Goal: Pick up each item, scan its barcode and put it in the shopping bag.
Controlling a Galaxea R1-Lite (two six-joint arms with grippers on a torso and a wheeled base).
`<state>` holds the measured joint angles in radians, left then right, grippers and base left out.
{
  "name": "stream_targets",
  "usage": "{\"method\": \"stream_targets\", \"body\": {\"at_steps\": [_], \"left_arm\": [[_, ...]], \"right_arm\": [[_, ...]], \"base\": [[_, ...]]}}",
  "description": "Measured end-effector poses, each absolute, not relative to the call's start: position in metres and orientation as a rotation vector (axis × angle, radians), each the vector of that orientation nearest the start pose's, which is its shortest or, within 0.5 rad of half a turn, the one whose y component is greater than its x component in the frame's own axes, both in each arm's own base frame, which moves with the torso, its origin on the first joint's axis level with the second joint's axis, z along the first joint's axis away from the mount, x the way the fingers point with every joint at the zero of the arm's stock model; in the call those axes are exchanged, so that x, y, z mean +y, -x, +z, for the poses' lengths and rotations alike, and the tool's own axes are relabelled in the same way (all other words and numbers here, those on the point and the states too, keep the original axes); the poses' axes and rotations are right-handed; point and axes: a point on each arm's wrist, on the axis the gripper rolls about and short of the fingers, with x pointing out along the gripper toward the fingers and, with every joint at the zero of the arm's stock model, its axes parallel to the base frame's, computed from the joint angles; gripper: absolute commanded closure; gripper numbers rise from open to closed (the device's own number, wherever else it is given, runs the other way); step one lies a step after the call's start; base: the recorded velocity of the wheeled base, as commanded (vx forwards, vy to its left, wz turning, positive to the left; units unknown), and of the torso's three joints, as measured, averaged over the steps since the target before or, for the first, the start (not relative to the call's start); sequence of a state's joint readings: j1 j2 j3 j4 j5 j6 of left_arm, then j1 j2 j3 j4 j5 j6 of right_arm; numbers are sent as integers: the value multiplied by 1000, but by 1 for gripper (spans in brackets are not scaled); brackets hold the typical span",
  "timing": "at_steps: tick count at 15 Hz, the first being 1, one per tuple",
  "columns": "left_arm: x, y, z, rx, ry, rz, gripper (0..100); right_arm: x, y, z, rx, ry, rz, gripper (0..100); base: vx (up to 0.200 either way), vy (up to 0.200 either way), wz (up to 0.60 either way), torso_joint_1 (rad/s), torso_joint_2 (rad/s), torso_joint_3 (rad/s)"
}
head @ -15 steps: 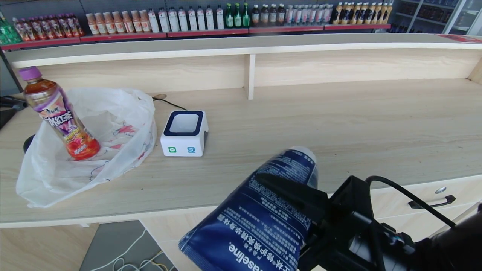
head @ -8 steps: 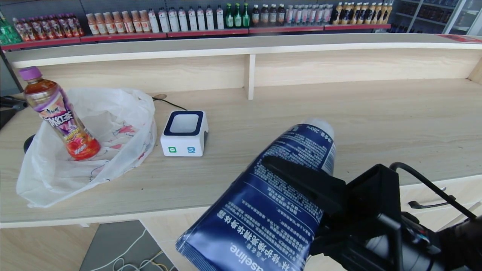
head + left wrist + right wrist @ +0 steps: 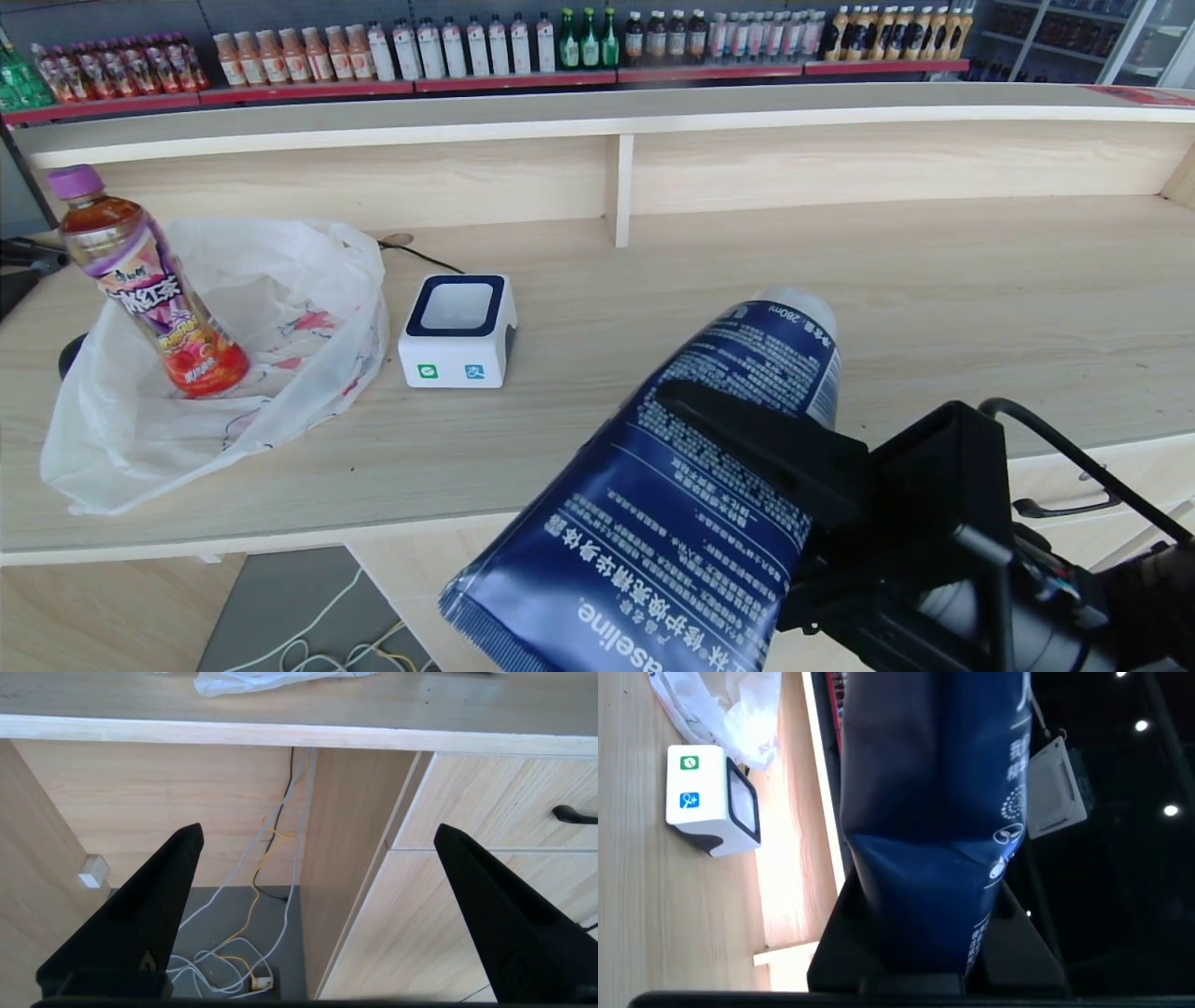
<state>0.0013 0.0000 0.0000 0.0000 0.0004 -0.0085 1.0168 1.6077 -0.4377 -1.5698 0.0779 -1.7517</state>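
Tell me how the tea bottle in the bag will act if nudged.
The bottle stands tilted in the crumpled bag, tall and narrow, so it would probably tip. Round-bodied, it may then roll. It looks nearly full, so likely heavy for its size.

This is a shop, seen from behind its checkout. Across the far wall, from 10 to 1 o'clock, red-edged shelves carry long rows of bottled drinks. In front runs a pale wooden bench with a raised customer ledge. At 10 o'clock on it sit a white scanner box and, just beside it, a thin plastic shopping bag holding a drink bottle.
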Motion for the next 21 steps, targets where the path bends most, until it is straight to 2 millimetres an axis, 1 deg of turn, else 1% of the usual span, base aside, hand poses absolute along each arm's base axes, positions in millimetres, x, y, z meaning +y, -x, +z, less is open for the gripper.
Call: {"method": "stream_targets", "body": {"at_steps": [9, 14, 17, 18, 21], "left_arm": [[0, 23, 75, 0, 9, 1, 0], [0, 23, 75, 0, 8, 1, 0], [0, 23, 75, 0, 8, 1, 0], [0, 23, 75, 0, 8, 1, 0], [0, 23, 75, 0, 8, 2, 0]], "right_arm": [[208, -126, 209, -1170, 1353, 441, 100], [208, -125, 201, -1078, 1236, 540, 100], [207, -126, 195, -1001, 1132, 611, 100], [207, -127, 194, -959, 1073, 639, 100], [208, -134, 188, -737, 718, 768, 100]], "base": [[0, 0, 0, 0, 0, 0], [0, 0, 0, 0, 0, 0], [0, 0, 0, 0, 0, 0], [0, 0, 0, 0, 0, 0], [0, 0, 0, 0, 0, 0]]}}
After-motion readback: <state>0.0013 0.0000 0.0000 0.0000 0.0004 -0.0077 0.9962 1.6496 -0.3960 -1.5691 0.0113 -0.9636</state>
